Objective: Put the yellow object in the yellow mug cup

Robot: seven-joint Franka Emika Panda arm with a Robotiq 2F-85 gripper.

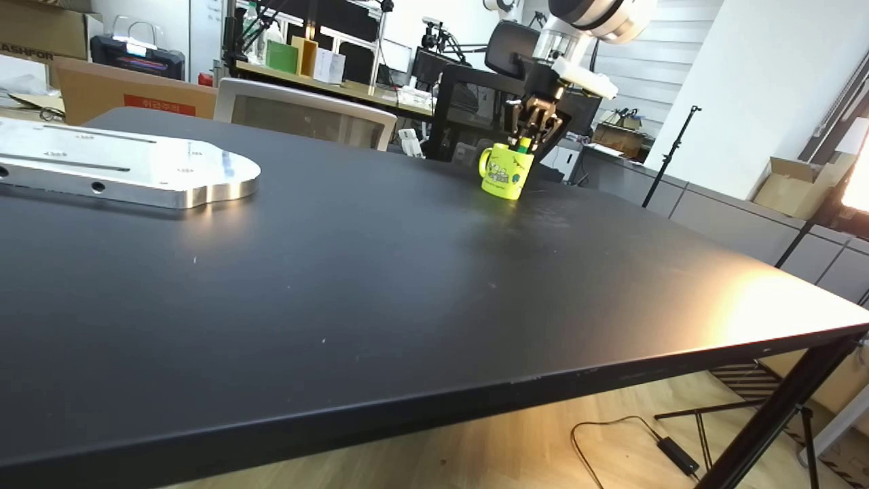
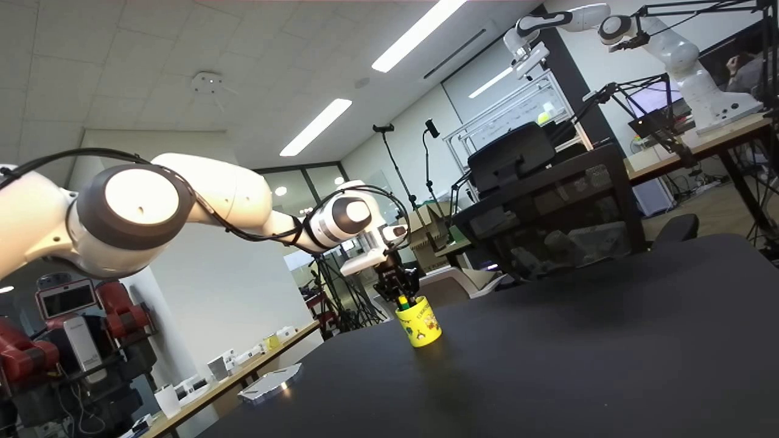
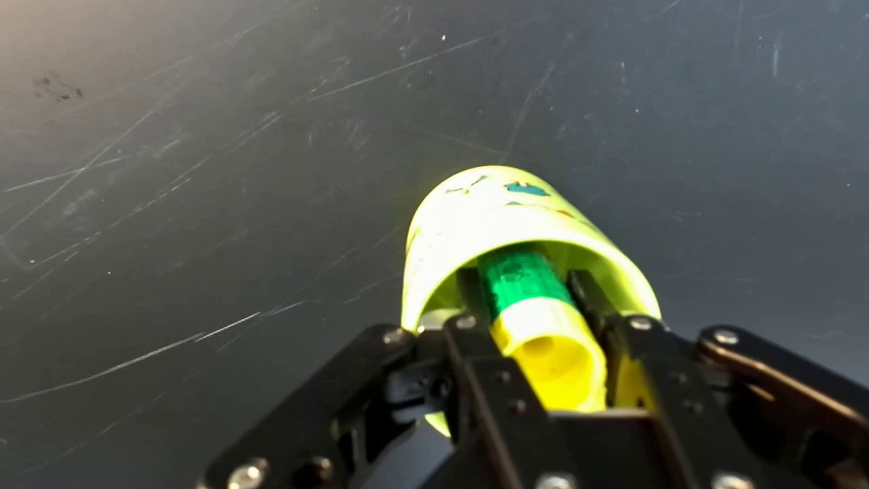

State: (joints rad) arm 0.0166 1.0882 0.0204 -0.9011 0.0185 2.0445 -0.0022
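Lowering the tube straight into the mug looks like the step in hand, so aim for a slow, plumb descent. Your end effector appears clamped on the tube: the black pads lie close along both its sides, with no clear gap in the wrist view. The tube's green part dips into the mug's mouth, while its yellow end stands above the rim in both exterior views; you cannot tell whether its foot touches the bottom, since the wall hides it. The mug stands upright on the counter and is probably light, so ease down in small moves and watch for it rocking or sliding, which would suggest a pad or the tube is pressing on it. The pads seem to reach past the rim as well, so before letting go, centre them so each has room to spread. Part them only slightly; a wide spread could shove the wall and tip the mug. Then lift straight up, clear of the rim.
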